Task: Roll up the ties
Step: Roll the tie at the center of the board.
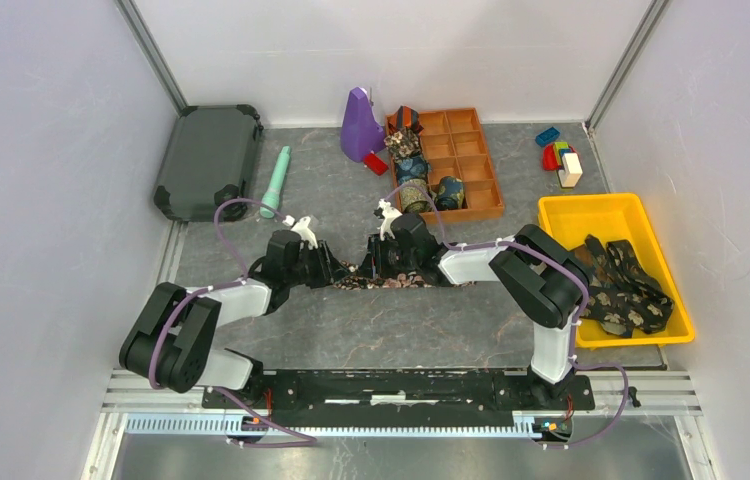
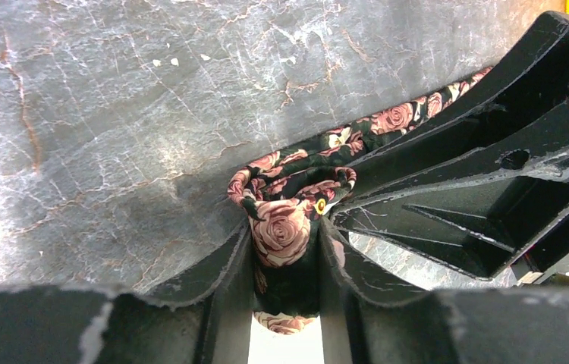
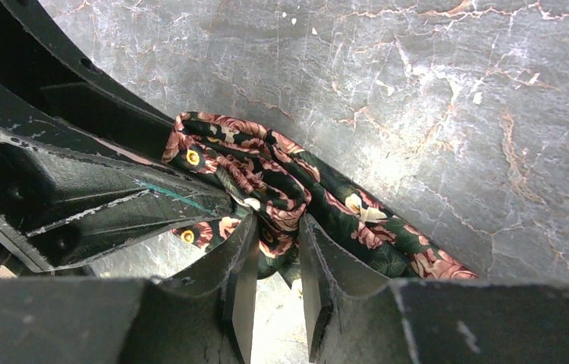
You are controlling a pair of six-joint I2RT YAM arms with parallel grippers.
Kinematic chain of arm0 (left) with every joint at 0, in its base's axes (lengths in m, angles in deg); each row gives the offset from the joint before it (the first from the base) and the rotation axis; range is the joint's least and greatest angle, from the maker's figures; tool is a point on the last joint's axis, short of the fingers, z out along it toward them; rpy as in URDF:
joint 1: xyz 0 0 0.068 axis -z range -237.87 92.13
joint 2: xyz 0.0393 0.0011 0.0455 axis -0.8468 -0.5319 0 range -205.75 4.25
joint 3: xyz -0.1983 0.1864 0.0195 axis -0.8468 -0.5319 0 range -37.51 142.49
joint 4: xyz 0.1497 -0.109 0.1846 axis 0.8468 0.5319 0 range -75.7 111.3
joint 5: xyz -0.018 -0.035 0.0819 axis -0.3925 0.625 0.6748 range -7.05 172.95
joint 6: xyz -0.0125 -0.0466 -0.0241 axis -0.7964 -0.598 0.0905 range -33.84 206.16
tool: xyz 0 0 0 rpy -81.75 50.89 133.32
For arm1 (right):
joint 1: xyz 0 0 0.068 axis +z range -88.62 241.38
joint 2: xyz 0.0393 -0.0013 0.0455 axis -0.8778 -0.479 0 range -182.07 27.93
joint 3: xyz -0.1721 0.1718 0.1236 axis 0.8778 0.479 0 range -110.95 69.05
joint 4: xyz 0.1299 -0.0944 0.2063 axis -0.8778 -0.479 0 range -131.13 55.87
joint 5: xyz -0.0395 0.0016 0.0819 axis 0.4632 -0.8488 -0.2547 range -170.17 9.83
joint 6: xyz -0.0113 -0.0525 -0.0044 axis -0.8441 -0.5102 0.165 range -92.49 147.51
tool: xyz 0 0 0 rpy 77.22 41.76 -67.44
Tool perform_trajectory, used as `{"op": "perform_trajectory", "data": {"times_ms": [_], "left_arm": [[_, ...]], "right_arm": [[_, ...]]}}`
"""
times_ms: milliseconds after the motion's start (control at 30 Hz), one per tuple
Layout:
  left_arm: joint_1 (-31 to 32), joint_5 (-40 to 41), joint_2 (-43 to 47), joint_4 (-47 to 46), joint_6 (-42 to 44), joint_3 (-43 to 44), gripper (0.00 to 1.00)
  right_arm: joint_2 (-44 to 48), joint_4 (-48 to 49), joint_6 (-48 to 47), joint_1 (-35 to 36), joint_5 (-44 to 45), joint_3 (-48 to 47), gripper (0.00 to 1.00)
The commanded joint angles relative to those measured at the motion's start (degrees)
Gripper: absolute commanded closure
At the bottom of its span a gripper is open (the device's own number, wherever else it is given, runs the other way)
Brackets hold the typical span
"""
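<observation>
On the table (image 1: 351, 330): tie (image 3: 281, 182) bunched (roll barely begun).
Left gripper (image 2: 283, 231): pinches tie; wind tightly.
Right gripper (image 3: 279, 224): clamps tie; hold taut.

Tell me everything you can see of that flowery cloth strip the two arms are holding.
The tie is a dark, soft-looking fabric strip printed with pink roses and small yellow blooms. It lies on the grey marbled table, one end bunched into a loose curl. The left arm's fingers and the right arm's fingers both pinch that bunched end; the rest trails flat.
</observation>
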Motion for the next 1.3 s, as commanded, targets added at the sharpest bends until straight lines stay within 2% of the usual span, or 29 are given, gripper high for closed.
{"op": "perform_trajectory", "data": {"times_ms": [0,100,233,333,533,800,1267], "left_arm": [[0.2,-2.1,1.3,-1.9,-2.0,-0.4,0.64],[0.2,-0.8,1.9,-0.7,-1.6,-0.3,0.68],[0.4,0.9,2.8,2.5,-0.1,0.7,0.71],[0.8,1.9,3.5,4.6,1.0,1.3,0.72],[1.6,3.0,3.9,7.5,2.0,2.2,0.72],[2.3,3.4,5.0,10.2,2.6,3.0,0.72],[3.4,4.6,5.5,13.4,3.1,3.9,0.73]], "right_arm": [[-0.9,-4.9,-2.6,-0.6,2.4,0.5,0.70],[1.1,-5.8,-2.9,-0.6,2.2,0.5,0.66],[4.3,-7.6,-3.8,-0.6,1.5,-0.2,0.56],[6.8,-9.8,-5.1,-0.6,1.2,-1.2,0.54],[10.4,-12.5,-7.7,-0.6,4.2,-1.0,0.55],[8.8,-13.6,-10.4,-0.7,8.9,2.9,0.60],[12.3,-6.1,-0.6,1.3,8.9,13.8,0.61]]}}
